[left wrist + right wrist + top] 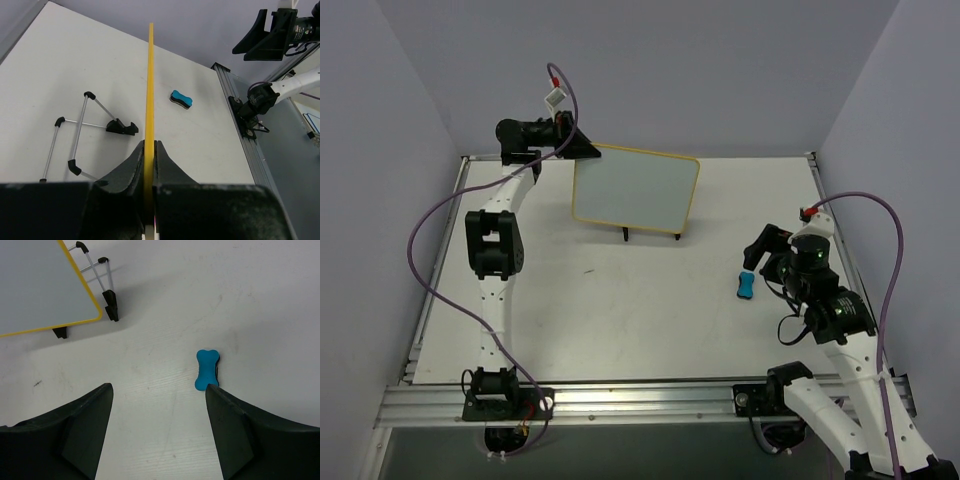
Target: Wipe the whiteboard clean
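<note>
The whiteboard [635,190], white with a thin yellow frame and no writing that I can see, stands tilted at the back of the table. My left gripper [582,148] is shut on its upper left edge; in the left wrist view the yellow frame [149,90] runs edge-on between the jaws of the left gripper [149,146]. A small blue bone-shaped eraser [746,286] lies on the table to the right. My right gripper [762,245] is open and empty above the table beside the eraser [207,369], which lies just past the right fingertip [216,392].
A black and silver wire easel stand [82,131] lies under and behind the board, its feet showing below the board [625,235]. Aluminium rails [620,400] edge the table. Grey walls close in the back and sides.
</note>
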